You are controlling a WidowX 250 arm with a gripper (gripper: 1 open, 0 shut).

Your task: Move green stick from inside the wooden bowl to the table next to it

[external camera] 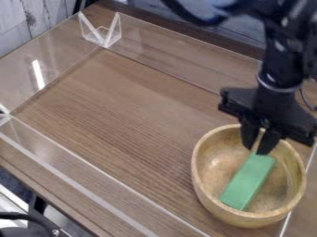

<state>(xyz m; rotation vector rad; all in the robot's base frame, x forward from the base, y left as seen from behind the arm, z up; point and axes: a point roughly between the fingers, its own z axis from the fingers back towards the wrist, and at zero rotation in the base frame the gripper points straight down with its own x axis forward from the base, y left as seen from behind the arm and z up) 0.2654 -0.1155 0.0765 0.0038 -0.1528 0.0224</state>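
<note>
The green stick [247, 181] lies flat inside the wooden bowl [209, 153], slanting from the bowl's near side toward its far side. The bowl stands on the table [124, 111] at the right, near the front. My gripper [262, 145] points straight down over the far part of the bowl, its tips just above the stick's far end. A narrow gap shows between the two black fingers [254, 139], and nothing is held between them. Whether the tips touch the stick cannot be told.
Low clear acrylic walls [50, 162] edge the table along the front and left. A small clear stand [99, 32] sits at the far left corner. The bowl's right rim lies close to the table's right edge.
</note>
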